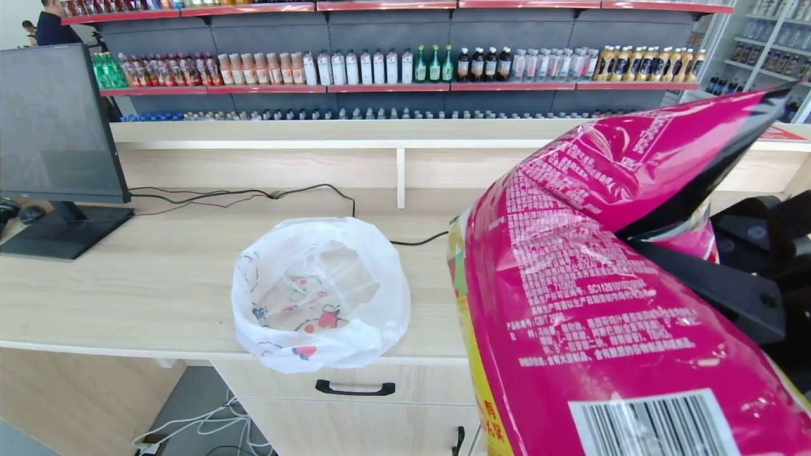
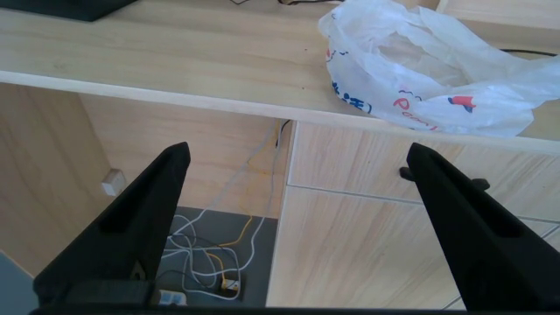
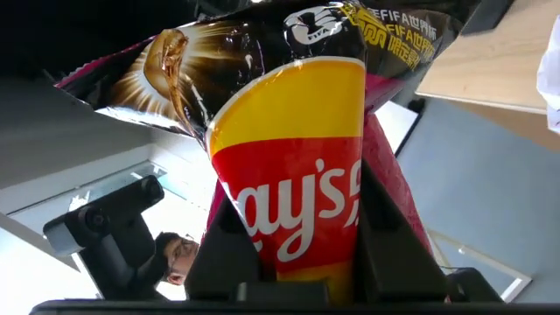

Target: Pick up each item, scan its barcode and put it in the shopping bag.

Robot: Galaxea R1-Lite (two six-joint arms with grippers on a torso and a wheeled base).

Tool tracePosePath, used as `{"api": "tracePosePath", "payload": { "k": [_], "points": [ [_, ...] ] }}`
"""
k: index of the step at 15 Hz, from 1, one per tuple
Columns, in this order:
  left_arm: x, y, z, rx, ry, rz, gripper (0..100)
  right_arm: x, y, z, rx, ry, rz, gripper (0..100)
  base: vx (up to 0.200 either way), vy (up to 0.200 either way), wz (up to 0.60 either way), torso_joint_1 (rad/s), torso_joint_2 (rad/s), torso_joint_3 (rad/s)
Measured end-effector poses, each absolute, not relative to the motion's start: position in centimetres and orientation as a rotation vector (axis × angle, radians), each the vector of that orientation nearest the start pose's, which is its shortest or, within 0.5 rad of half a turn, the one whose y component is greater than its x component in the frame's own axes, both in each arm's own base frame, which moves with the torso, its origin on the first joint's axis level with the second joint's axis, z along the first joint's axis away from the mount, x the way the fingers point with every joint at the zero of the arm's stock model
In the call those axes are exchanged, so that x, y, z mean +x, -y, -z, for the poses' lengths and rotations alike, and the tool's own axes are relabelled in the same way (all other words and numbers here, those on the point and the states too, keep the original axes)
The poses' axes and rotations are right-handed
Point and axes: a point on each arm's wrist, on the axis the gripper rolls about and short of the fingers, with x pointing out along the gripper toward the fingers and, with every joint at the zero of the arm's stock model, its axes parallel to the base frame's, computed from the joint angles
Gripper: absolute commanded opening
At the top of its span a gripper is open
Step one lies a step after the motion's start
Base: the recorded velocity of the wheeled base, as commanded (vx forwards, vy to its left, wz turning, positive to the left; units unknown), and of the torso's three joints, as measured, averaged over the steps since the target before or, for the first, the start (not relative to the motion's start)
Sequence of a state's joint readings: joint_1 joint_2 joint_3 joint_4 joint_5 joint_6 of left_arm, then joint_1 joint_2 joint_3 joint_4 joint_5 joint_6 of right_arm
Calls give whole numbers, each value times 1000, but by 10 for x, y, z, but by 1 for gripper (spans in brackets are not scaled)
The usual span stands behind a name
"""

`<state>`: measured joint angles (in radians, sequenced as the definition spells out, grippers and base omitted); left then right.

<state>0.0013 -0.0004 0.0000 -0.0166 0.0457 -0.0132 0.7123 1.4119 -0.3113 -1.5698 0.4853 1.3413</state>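
Here, the right hand (image 3: 297, 262) is pinching a magenta chip bag (image 1: 589, 285), with a dark finger (image 3: 389, 262) pressed against each side of the bag's red-and-yellow front. In the head view the chip bag takes up the lower right of the frame. It is held off the tabletop (image 1: 158, 278) and close to the camera, with its printed back panel facing the lens and its barcode (image 1: 652, 424) in the bottom right corner. The left hand (image 2: 297, 219) is spread wide with nothing between its fingers (image 2: 131, 227). It hangs higher than the tabletop's front edge, facing the pale wooden cabinet front. A white plastic shopping bag (image 1: 320, 291) with a cartoon print sits in the middle of the head frame, to the left of the chip bag and apart from it. Its mouth is open and it rests at the tabletop's front edge, slightly overhanging a drawer with a black handle (image 1: 355, 387). A dark monitor (image 1: 54, 126) stands on the tabletop at the upper left, and black cables (image 1: 253, 193) run across the rear of the tabletop behind the shopping bag. Shelves of bottles (image 1: 393, 66) run across the top of the frame.
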Motion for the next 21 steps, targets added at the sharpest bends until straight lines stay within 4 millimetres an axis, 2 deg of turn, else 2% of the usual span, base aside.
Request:
{"api": "tracePosePath", "payload": {
  "k": [2,6,9,10,12,14,15,19,21],
  "points": [
    [-23,-1,-77,-14,17,-47,100,144,-128,-221,1139,-292,-1288,0,0,0,0,0,0,0],
    [-23,-1,-77,-13,17,-46,100,171,-120,-208,862,-86,-1133,0,0,0,0,0,0,0],
    [-23,-1,-77,-14,17,-47,100,179,-117,-199,660,38,-968,0,0,0,0,0,0,0],
    [-23,-1,-77,-13,17,-47,100,175,-115,-195,626,32,-943,0,0,0,0,0,0,0],
    [-23,-1,-77,-13,17,-47,100,169,-108,-182,452,-4,-884,0,0,0,0,0,0,0],
    [-23,-1,-77,-14,17,-46,100,166,-100,-178,374,-96,-821,0,0,0,0,0,0,0],
    [-23,-1,-77,-14,17,-47,100,166,-98,-182,354,-124,-793,0,0,0,0,0,0,0],
    [-23,-1,-77,-14,17,-48,100,175,-96,-222,213,-83,-579,0,0,0,0,0,0,0],
    [-23,-1,-77,-14,17,-47,100,177,-96,-230,132,-66,-514,0,0,0,0,0,0,0]
  ]
}}
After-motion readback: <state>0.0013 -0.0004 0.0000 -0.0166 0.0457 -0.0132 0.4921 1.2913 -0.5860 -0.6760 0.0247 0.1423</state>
